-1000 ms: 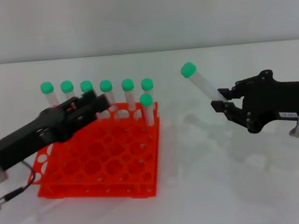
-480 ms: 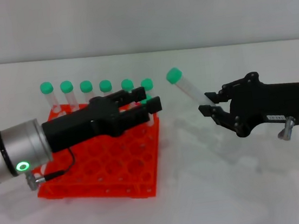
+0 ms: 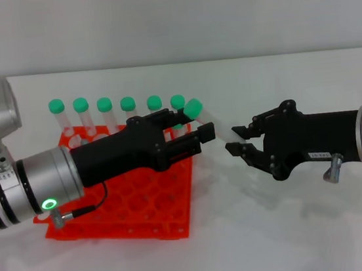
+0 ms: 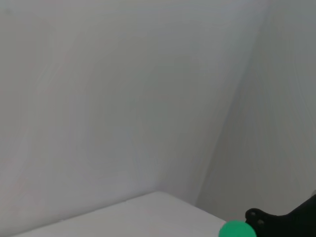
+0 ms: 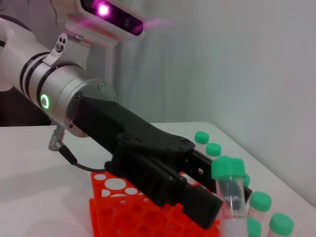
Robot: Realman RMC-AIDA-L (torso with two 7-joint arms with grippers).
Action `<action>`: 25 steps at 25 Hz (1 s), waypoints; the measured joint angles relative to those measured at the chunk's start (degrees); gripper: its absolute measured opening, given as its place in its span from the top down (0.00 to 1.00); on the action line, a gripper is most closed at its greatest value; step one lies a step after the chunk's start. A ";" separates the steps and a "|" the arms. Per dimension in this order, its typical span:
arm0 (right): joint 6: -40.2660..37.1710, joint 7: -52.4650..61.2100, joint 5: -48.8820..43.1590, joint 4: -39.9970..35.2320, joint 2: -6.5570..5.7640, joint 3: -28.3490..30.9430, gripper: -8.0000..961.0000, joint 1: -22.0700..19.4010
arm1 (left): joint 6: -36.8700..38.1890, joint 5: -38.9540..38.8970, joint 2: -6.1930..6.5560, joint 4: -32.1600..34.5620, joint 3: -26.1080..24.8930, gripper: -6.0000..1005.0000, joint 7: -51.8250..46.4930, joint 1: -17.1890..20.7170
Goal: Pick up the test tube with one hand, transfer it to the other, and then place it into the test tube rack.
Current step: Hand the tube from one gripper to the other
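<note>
The white desk (image 3: pixel 299 240) carries the square orange-red plastic rack (image 3: pixel 121 212) of round holes, a row of green-capped tubes standing along its far edge. Above the rack, the left gripper (image 3: pixel 191 134), black on a silver wrist with a green light ring, has its jaws spread apart around the upper part of the slim clear test tube (image 3: pixel 207 120) with the round green cap. The right gripper (image 3: pixel 237 138), black with a slotted silver-white casing, has its jaws pinched on the tube's lower end. This looks like the handover step: next the left jaws should close on the tube before the right jaws let go.
</note>
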 joint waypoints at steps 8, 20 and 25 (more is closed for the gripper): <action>-0.28 0.83 0.21 -0.34 0.04 -0.50 0.79 0.26 | -0.15 -1.02 -0.65 -0.47 0.14 0.40 4.24 0.49; -1.31 0.86 0.38 -0.37 0.11 -2.27 0.79 0.84 | -0.61 -1.51 -0.78 -0.53 0.43 0.49 5.76 1.39; -1.75 0.86 0.38 0.06 0.14 -2.45 0.79 1.22 | -0.74 -1.71 -0.78 -0.53 0.45 0.56 6.57 1.50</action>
